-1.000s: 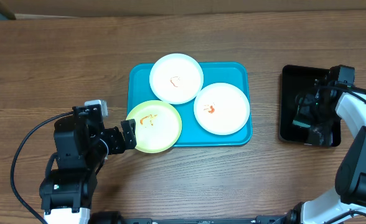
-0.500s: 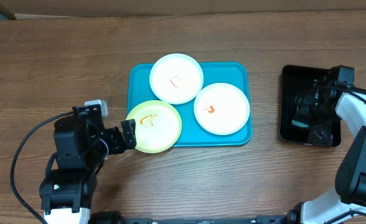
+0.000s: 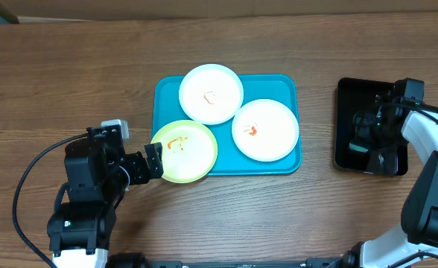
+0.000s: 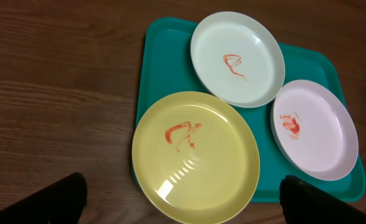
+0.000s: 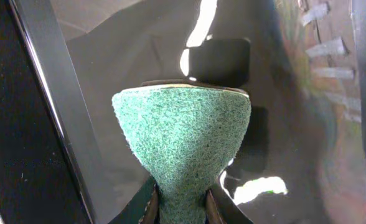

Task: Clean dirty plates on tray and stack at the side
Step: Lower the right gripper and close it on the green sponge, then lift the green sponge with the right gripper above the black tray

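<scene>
**A:** What is on the table (image 3: 70, 67)?

**B:** A turquoise tray (image 3: 164, 86) sits in the middle and holds 3 dishes. A white back plate (image 3: 211, 93) and a white right plate (image 3: 265, 129) lie inside it. A yellow plate (image 3: 185, 151) lies over the near-left corner, with its edge hanging past the rim. Each one has an orange-red smear in its centre.

**A:** And the arms?

**B:** The left gripper (image 3: 150, 162) sits just beside the yellow plate, with its jaws spread wide and nothing held. The right gripper (image 5: 180, 208) is over the black tray (image 3: 349, 89), well apart from the turquoise one. Its fingers are pinched on a green sponge (image 5: 183, 137) (the wrist view shows the sponge squeezed to a narrow waist between them, fanning out above). The sponge appears to rest on the glossy black surface, though I cannot tell whether it is lifted yet.

**A:** How far along is the job?

**B:** Barely begun, I judge. All 3 smears look untouched, and no dish is stacked anywhere beside the tray. The only step that looks done is the grip on the sponge. What is left is to bring the sponge across, wipe all 3, then lift each off the tray and stack them at the side.
</scene>
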Controlling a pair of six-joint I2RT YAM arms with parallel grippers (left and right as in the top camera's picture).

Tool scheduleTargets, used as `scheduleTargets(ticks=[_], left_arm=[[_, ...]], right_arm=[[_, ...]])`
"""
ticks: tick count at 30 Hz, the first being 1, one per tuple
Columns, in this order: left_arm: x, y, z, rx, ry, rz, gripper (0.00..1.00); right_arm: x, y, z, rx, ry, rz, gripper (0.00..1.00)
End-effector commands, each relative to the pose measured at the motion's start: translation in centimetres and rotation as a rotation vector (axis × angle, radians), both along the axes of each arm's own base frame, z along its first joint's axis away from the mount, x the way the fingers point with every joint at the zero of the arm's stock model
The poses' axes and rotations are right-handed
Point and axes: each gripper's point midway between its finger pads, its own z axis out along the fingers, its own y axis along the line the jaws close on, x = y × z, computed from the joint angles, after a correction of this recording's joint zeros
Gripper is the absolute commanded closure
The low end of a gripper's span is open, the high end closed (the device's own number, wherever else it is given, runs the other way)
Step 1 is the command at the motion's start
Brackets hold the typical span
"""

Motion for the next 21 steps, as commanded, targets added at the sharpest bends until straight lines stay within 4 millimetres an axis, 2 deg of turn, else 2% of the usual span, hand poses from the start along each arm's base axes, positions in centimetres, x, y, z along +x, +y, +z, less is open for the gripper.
scheduleTargets(ticks=[1,6,8,13,14,15,16,18,20,21], left_arm=[[0.25,-0.01,1.08,-0.003,-0.024,0.003,0.00],[0.25,-0.01,1.08,-0.003,-0.024,0.003,0.00],[0.25,-0.01,1.08,-0.003,-0.024,0.003,0.00],[0.25,-0.01,1.08,-0.003,-0.024,0.003,0.00],[0.25,-0.01,1.08,-0.003,-0.024,0.003,0.00],[0.24,-0.01,1.07,-0.003,-0.024,0.003,0.00],[0.24,-0.01,1.07,-0.003,-0.024,0.003,0.00],[0.24,-0.01,1.07,-0.003,-0.024,0.003,0.00],[0.24,-0.01,1.07,-0.003,-0.024,0.003,0.00],[0.24,-0.01,1.07,-0.003,-0.024,0.003,0.00]], right_arm=[[-0.37,0.41,-0.71,0.015,0.017,0.002,0.96],[-0.39,0.42,-0.71,0.015,0.018,0.002,0.87],[-0.39,0.42,-0.71,0.015,0.018,0.002,0.96],[-0.40,0.42,-0.71,0.016,0.019,0.002,0.96],[-0.40,0.42,-0.71,0.016,0.019,0.002,0.89],[-0.40,0.42,-0.71,0.016,0.019,0.002,0.77],[-0.40,0.42,-0.71,0.016,0.019,0.002,0.77],[-0.39,0.42,-0.71,0.015,0.018,0.002,0.78],[-0.39,0.42,-0.71,0.015,0.018,0.002,0.96],[-0.39,0.42,-0.71,0.015,0.018,0.002,0.96]])
